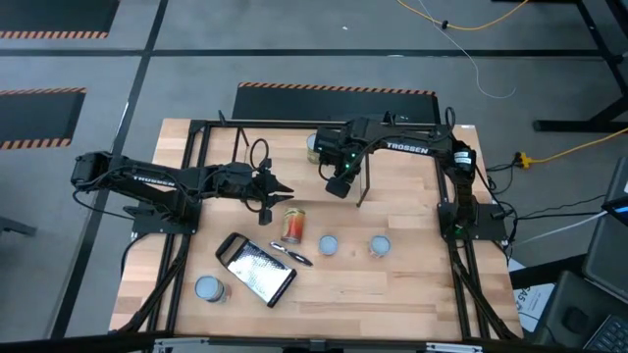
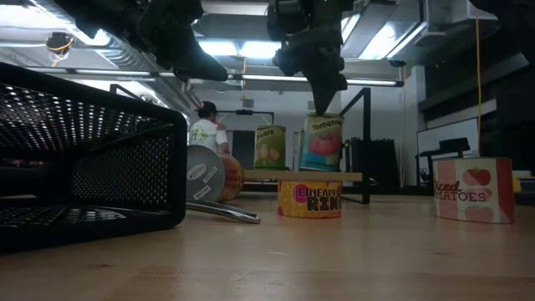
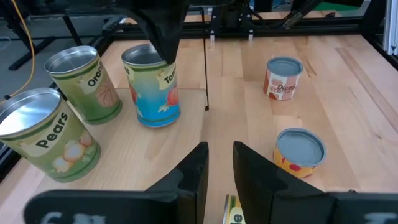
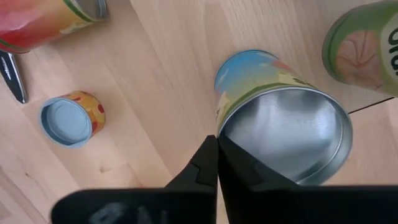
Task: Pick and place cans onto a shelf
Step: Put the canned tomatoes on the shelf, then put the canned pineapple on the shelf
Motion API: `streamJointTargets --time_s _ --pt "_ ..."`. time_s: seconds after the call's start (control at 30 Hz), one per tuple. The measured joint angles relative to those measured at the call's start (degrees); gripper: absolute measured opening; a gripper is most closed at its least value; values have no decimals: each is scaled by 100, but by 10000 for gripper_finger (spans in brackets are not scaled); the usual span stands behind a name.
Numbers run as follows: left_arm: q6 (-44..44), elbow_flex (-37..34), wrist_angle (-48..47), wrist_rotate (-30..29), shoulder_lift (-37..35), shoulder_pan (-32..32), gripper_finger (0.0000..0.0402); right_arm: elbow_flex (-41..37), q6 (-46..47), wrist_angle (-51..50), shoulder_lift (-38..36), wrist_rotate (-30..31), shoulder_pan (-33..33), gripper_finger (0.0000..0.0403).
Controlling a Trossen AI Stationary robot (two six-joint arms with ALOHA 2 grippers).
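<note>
A blue-labelled tomato can (image 4: pixel 280 118), open at the top, stands on the shelf's wooden board (image 2: pixel 267 176). My right gripper (image 4: pixel 217 146) comes down on it from above and is shut on its rim. Beside it on the board stand two green cans, oranges (image 3: pixel 84 84) and pears (image 3: pixel 43 134). An orange-red can (image 1: pixel 292 226) lies on its side on the table. Two short cans and a larger, taller one with blue-grey tops (image 1: pixel 329 245) (image 1: pixel 380 245) (image 1: pixel 208 287) stand nearer the front. My left gripper (image 3: pixel 221 158) hovers open above the lying can, holding nothing. My right gripper pinches the tomato can's top rim (image 4: pixel 221 124) on the side away from the green cans. One finger is inside the can and one outside. The fingers point straight down. The can stands upright with its bottom on the shelf board.
A flat metal grater (image 1: pixel 257 270) with a black handle lies at the front left of the table. Thin black shelf rods (image 3: pixel 205 81) stand beside the tomato can. A black frame (image 1: pixel 186 196) edges the table. A person (image 2: pixel 205 125) is in the room behind.
</note>
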Motion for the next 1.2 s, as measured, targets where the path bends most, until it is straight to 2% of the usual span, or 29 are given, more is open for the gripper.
streamJointTargets --time_s 0.33,0.87,1.1,1.2 --pt "0 0 0 0 0 0 66 -2 144 0 0 0 0 42" --pt "-1 0 1 0 0 0 66 -5 108 23 -17 -4 10 45" --pt "0 0 9 0 0 0 66 -9 -140 5 -513 24 264 45" --pt "4 0 109 0 0 0 66 -9 -278 28 -824 390 475 45"
